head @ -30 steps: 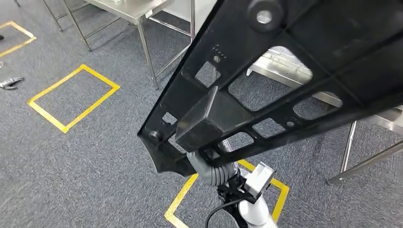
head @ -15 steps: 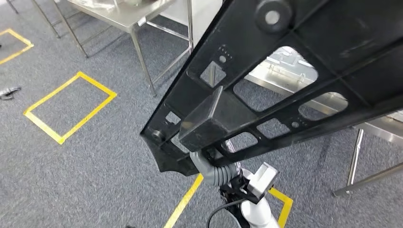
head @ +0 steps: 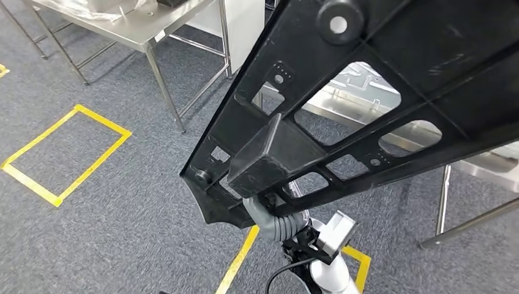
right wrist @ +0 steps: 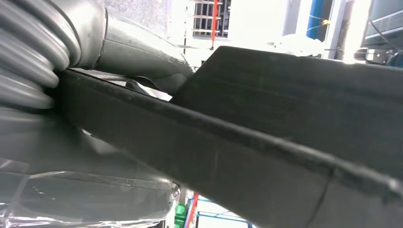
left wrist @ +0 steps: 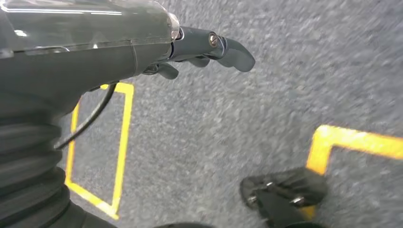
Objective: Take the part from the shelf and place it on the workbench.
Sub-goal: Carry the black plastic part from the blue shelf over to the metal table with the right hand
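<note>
Overhead, black part (head: pixel 392 104) atop right hand (head: pixel 260 211); tilted

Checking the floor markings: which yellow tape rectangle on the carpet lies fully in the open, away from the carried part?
The yellow rectangle left of the black part; the other rectangle is mostly hidden beneath it.

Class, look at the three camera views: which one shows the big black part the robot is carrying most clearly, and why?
The head view. There the black part shows its ribs, cut-outs and boxy block, raised above the carpet. The right wrist view shows a dark edge and slab of it, close up beside the right hand. The left wrist view looks down at carpet.
</note>
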### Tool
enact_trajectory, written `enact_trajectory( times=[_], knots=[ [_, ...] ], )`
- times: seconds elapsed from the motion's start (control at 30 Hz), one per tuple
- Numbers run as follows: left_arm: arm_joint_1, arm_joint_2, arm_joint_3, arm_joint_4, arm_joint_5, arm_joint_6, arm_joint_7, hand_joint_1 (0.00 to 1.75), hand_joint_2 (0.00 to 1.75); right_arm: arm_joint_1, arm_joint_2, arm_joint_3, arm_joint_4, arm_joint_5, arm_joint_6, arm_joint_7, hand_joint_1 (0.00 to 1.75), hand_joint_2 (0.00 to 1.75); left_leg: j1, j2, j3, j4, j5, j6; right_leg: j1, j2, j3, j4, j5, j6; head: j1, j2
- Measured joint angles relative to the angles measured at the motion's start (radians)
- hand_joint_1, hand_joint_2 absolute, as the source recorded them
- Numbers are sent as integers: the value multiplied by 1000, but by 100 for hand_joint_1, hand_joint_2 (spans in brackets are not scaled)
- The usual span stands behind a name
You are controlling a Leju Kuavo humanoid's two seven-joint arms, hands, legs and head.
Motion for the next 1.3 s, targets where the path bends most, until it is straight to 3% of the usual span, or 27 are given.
enact_trajectory(
  times=[0.07, 0.1, 0.13, 0.17, 0.23, 0.3, 0.33, 0.4, 0.47, 0.53, 0.6, 0.63, 0.67, 0.73, 0.8, 0.87, 0.9, 0.93, 1.0, 1.07, 1.13, 1.17, 1.2, 1.23, 1.3],
  knots=[
    [0, 0, 0, 0, 0, 2, -1, 0, 175, -2, -1, 0, 0, 0, 1, 2, 175, 175, -1, 16, 10, -2, -8, 4, -5, -24, -71, 130, -55, 9, 3, 0],
    [0, 0, 0, 0, 0, 3, -1, 0, 175, -1, -3, 0, 0, -1, 2, 3, 175, 175, -1, 24, 15, -2, -13, 4, -10, -27, -103, 182, -67, 13, 3, 0],
    [1, 0, 0, 0, 0, 3, -1, 0, 175, -1, -4, 0, 0, -1, 2, 4, 175, 175, 0, 32, 20, -1, -19, 3, -14, -30, -121, 203, -59, 17, 3, 0],
    [1, -1, 0, 0, 0, 3, -1, 0, 175, -1, -5, 0, 0, -1, 2, 5, 175, 175, 1, 40, 26, 1, -25, 1, -17, -34, -118, 183, -31, 20, 3, 0],
    [1, -2, 0, 0, 0, 3, -1, 0, 175, -2, -6, 0, 0, -1, 2, 6, 175, 175, 2, 54, 42, 5, -41, -7, -21, -62, -65, 56, 51, 24, 3, 0],
    [0, -2, 0, 0, 0, 4, -2, 0, 175, -5, -6, 1, 0, -2, 2, 6, 175, 175, -2, 66, 51, 11, -55, -20, -15, -96, -22, -44, 90, 17, 3, 0],
    [0, -2, 0, 0, 0, 5, -3, 0, 175, -7, -6, 2, 0, -2, 2, 6, 175, 175, -5, 73, 54, 13, -60, -26, -10, -103, -17, -58, 88, 12, 3, 0],
    [-2, -2, 0, 0, 0, 5, -4, 0, 175, -7, -6, 3, 0, -2, 3, 7, 175, 175, -6, 90, 59, 11, -67, -36, -8, -86, -18, -60, 86, -1, 1, 0],
    [-3, -2, 0, 0, 0, 6, -6, 0, 175, -8, -6, 4, -1, -3, 3, 6, 175, 175, -2, 77, 55, 36, -91, -45, -10, -67, -14, -64, 86, -14, 0, 0],
    [-4, -2, 0, 0, 0, 6, -9, 0, 175, -8, -6, 5, -2, -4, 4, 6, 175, 175, 1, 42, 7, 141, -148, -49, -13, -50, -11, -67, 85, -24, -1, 0],
    [-1, -2, 0, 0, 0, 6, -10, 0, 175, -8, -6, 7, -2, -4, 4, 7, 175, 175, 2, 28, -67, 278, -196, -50, -11, -29, -10, -66, 84, -28, -1, 0],
    [0, -2, 0, 0, 0, 6, -10, 0, 175, -7, -6, 7, -2, -4, 4, 8, 175, 175, 2, 25, -90, 312, -195, -49, -9, -17, -9, -66, 83, -28, -1, 0],
    [0, -2, 0, 0, 0, 5, -11, 0, 175, -7, -6, 7, -2, -4, 4, 9, 175, 175, 2, 24, -94, 305, -173, -47, -8, -5, -7, -65, 82, -28, -1, 0],
    [-1, -2, 0, 0, -1, 4, -12, 0, 175, -8, -6, 7, -2, -4, 2, 9, 175, 175, 2, 9, -54, 188, -89, -37, -7, 19, 0, -64, 79, -26, -1, 0],
    [0, 0, 0, 0, -3, 2, -12, 0, 175, -10, -6, 8, -2, -5, 0, 10, 175, 175, 2, -29, -9, 72, -37, -28, -6, 39, 1, -62, 78, -20, -1, 0],
    [-1, 1, 0, 0, -5, 1, -12, 0, 175, -11, -6, 8, -3, -5, -2, 12, 175, 175, -1, -47, 4, 37, -33, -23, -9, 55, -5, -62, 80, -9, 0, 0],
    [-2, 0, 0, 0, -7, 1, -12, 0, 175, -11, -5, 8, -4, -5, -3, 12, 175, 175, -1, -40, 6, 32, -31, -20, -10, 62, -7, -63, 82, -2, 0, 0],
    [-3, 0, -1, 0, -8, 0, -12, 0, 175, -11, -5, 8, -6, -5, -5, 13, 175, 175, 0, -32, 9, 27, -28, -14, -10, 59, -9, -61, 81, 4, 0, 0],
    [-3, -2, -2, 0, -12, -3, -12, 0, 175, -13, -6, 8, -10, -4, -11, 13, 175, 175, 4, -13, 15, 16, -22, -1, -7, 25, -30, -16, 51, 14, 4, 0],
    [0, -2, -2, 0, -13, -8, -12, 0, 175, -13, -6, 8, -12, -1, -17, 13, 175, 175, 4, 9, 17, 12, -21, 6, -7, -16, -87, 100, -8, 20, 8, 0],
    [3, -2, -2, 0, -14, -9, -12, 0, 175, -10, -9, 6, -12, 0, -23, 13, 175, 175, 2, 30, 17, 13, -23, 6, -11, -29, -138, 195, -37, 25, 8, 0],
    [4, -2, -2, 0, -14, -9, -12, 0, 175, -9, -11, 3, -12, 0, -26, 13, 175, 175, 2, 41, 18, 14, -24, 6, -12, -31, -139, 194, -24, 26, 8, 0],
    [4, -2, -2, 0, -14, -9, -12, 0, 175, -8, -13, 0, -12, 0, -28, 13, 175, 175, 2, 50, 20, 14, -26, 5, -13, -36, -120, 156, 4, 25, 8, 0],
    [5, -3, -2, 0, -14, -8, -13, 0, 175, -7, -14, -3, -13, 0, -30, 13, 175, 175, 2, 59, 22, 15, -29, 3, -13, -48, -85, 89, 40, 22, 8, 0],
    [5, -4, -2, 0, -13, -6, -14, 0, 175, -7, -16, -8, -16, 0, -31, 12, 175, 175, -2, 73, 27, 18, -35, -6, -5, -80, -21, -33, 82, 12, 8, 0]
  ],
)
